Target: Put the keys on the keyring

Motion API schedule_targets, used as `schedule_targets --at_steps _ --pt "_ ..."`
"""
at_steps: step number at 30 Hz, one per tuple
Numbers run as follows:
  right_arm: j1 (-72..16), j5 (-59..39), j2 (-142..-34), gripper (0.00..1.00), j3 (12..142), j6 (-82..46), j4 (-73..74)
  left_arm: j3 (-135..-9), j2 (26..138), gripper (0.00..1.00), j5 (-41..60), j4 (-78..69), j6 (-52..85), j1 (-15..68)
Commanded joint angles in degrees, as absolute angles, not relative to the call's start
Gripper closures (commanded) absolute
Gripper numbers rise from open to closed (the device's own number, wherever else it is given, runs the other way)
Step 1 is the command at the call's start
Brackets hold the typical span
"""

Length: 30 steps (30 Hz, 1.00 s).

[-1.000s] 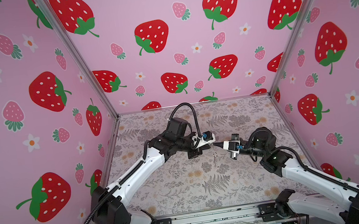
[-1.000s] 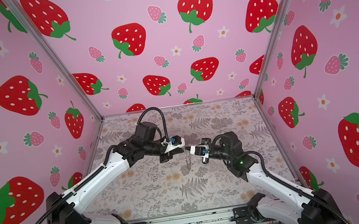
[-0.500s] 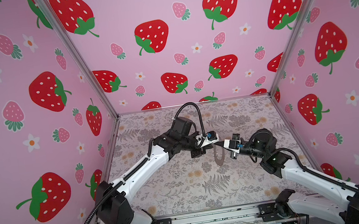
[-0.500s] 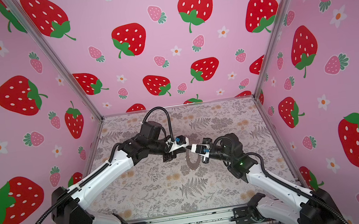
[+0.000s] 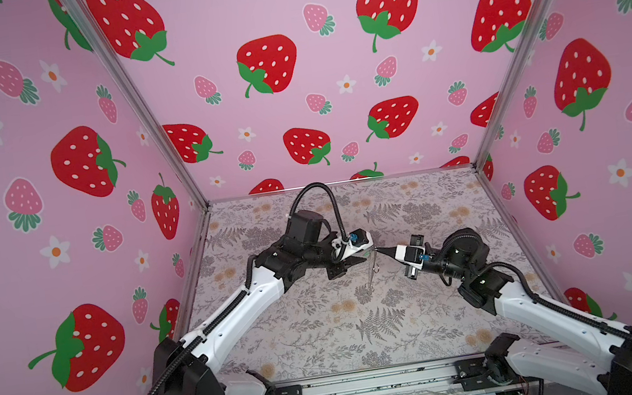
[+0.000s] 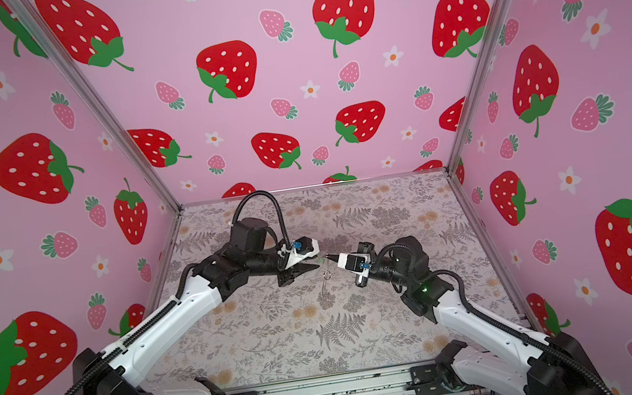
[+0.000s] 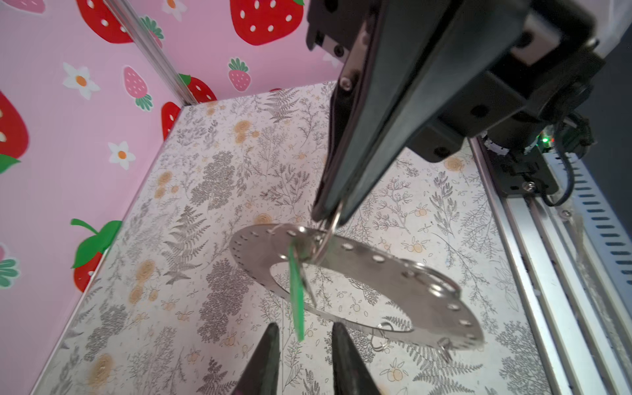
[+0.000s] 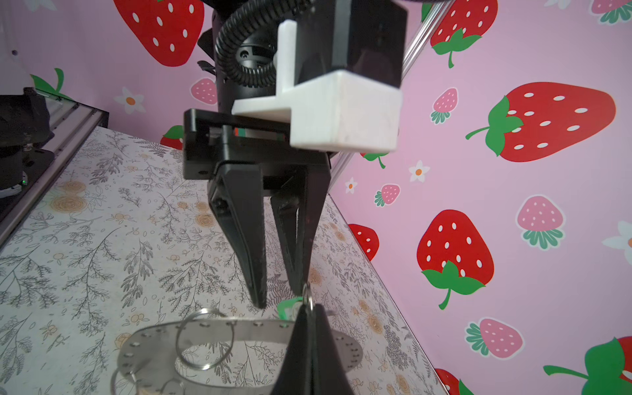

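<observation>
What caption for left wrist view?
Right gripper holds keyring by a wire loop; green-tagged key hangs before open left gripper.

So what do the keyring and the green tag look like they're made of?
The keyring looks like thin sheet metal, probably steel, with a dull silvery-grey finish. It catches the light and has small punched holes along its rim. The green tag looks like plastic, smooth and evenly bright green. Edge-on it is a thin flat strip. Neither can be confirmed by sight alone.
</observation>
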<state>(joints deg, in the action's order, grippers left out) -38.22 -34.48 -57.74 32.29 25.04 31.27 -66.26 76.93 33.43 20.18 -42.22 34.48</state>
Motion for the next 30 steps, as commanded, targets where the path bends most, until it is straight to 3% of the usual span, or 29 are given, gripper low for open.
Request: schedule_targets --at_steps 1,14,30 --pt "-37.72 -37.52 -57.21 1.00 32.35 24.11 34.63 -64.92 74.02 0.71 36.75 17.14 -45.88 34.01" --pt "-37.53 -39.85 -57.27 1.00 32.92 22.69 35.21 -68.11 75.75 0.73 45.36 15.20 -45.10 34.32" --pt "-37.52 -42.20 -57.94 1.00 33.54 21.41 35.25 -68.87 76.33 0.80 45.18 14.42 -44.16 35.62"
